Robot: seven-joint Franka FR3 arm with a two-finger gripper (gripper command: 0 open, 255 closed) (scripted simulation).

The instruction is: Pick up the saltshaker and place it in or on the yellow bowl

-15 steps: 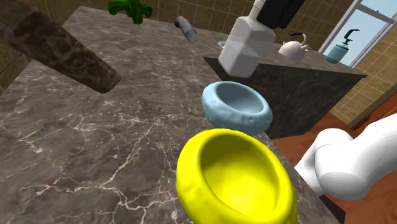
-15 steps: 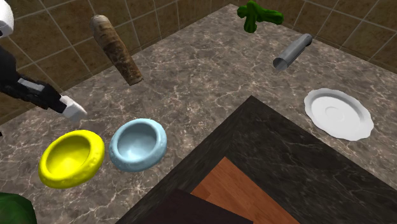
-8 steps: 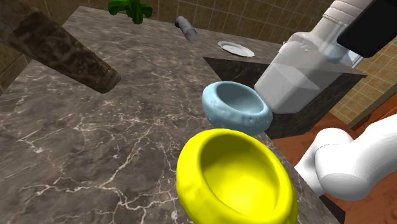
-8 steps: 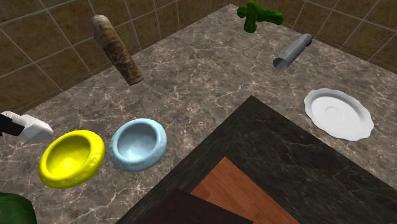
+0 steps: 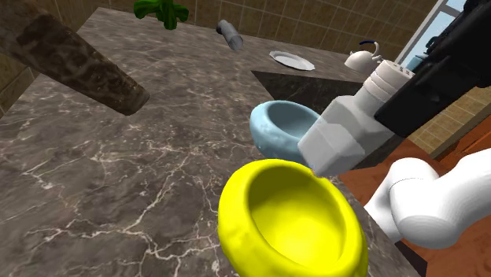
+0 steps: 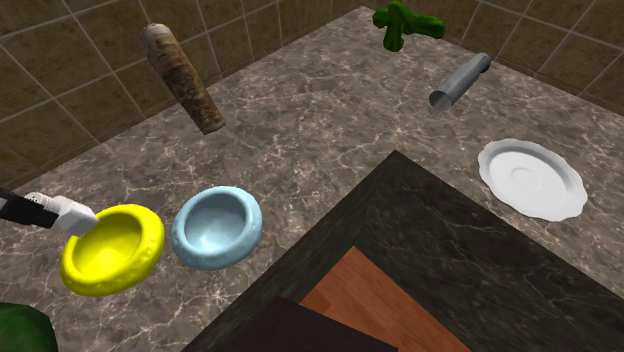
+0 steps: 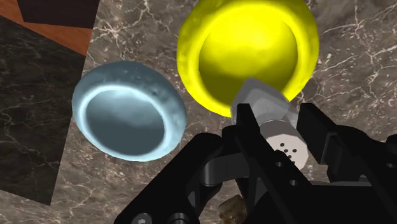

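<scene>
1. The gripper [image 7: 278, 127] is clamped on the saltshaker [image 7: 257, 102]. Its two black fingers press the sides just below the perforated cap, so the faceted white body sticks out ahead of them.
2. That hold at the cap end explains the pose. The saltshaker [image 5: 346, 134] is carried tilted, base leading, so the base should be the first part to reach the bowl.
3. The saltshaker hangs in the air at the rim of the yellow bowl [image 5: 295, 224]. In the shoulder view its base overlaps the bowl's far rim. In the second exterior view its end [image 6: 62, 213] lies at the rim on that view's left. I cannot tell whether it touches the rim.
4. The carry looks nearly done. The base probably needs to go a little further over the hollow and lower before release, or it could tip off the rim.
5. A pale blue bowl [image 5: 287, 130] sits just beside the yellow one. In the second exterior view the saltshaker is at the yellow bowl's opposite side, so a mix-up seems unlikely.
6. Both bowls rest on the marbled counter [image 5: 118, 181]. A dark mottled roll [image 5: 79, 67], a grey cylinder [image 5: 230, 33] and a white plate [image 5: 291, 60] lie well apart from them.
</scene>
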